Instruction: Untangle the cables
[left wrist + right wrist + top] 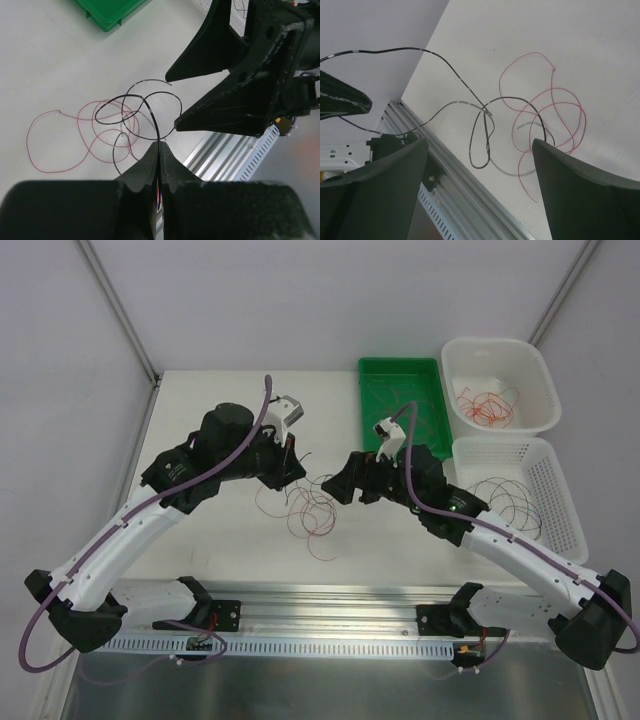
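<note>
- the cables (310, 508) lie in a loose knot on the bench (220, 400), mid-front, between the two arms.
- your left claw (159, 146) is pressed together, pinching the black cable (415, 48). that strand rises off the bench from the knot to the claw.
- your right claw (480, 142) is spread and holds nothing. it hangs high above the bench, near the raised black strand.
- the red cable (527, 53) lies flat in several loops. the black cable crosses over and through them, and one black loop sits beside them.
- step in hand, as i read it: parting black from red, with the black end already secured.
- next move calls for the right claw to close on the raised black strand and take it over from the left.
- then open the left and draw the black away slowly with the right; i can't tell whether the crossing is a true knot.
</note>
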### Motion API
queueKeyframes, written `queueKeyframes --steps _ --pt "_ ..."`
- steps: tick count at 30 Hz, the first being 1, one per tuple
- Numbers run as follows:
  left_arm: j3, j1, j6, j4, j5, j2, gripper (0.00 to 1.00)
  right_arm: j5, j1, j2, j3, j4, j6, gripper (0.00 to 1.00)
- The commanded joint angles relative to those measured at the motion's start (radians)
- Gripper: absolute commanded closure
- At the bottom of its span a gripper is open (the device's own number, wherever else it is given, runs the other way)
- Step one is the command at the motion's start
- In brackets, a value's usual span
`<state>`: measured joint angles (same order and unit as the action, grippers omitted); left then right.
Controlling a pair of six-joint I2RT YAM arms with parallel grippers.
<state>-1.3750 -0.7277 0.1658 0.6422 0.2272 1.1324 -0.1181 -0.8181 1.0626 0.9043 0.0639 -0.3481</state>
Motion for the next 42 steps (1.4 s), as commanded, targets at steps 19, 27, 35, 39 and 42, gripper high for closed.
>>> queueKeyframes --steps 19,27,35,39,42 --pt "-0.021 -0.027 -0.025 0.005 -0.038 -0.002 0.96 0.147 -0.019 -0.030 0.059 0.075 0.086 0.99" --pt "0.014 -0.027 -0.029 0.004 -0.063 0.015 0.63 0.368 -0.003 -0.131 0.267 0.408 0.256 0.99" --pt "0.022 -0.027 -0.054 0.002 -0.106 -0.022 0.20 0.483 0.157 -0.171 0.588 0.686 0.391 0.99" --pt "0.076 -0.024 -0.065 0.004 -0.192 -0.033 0.04 0.586 0.198 -0.152 0.735 0.763 0.442 0.99" --pt "0.131 -0.013 -0.065 0.004 -0.268 -0.031 0.01 0.681 0.227 -0.144 0.794 0.786 0.478 0.99"
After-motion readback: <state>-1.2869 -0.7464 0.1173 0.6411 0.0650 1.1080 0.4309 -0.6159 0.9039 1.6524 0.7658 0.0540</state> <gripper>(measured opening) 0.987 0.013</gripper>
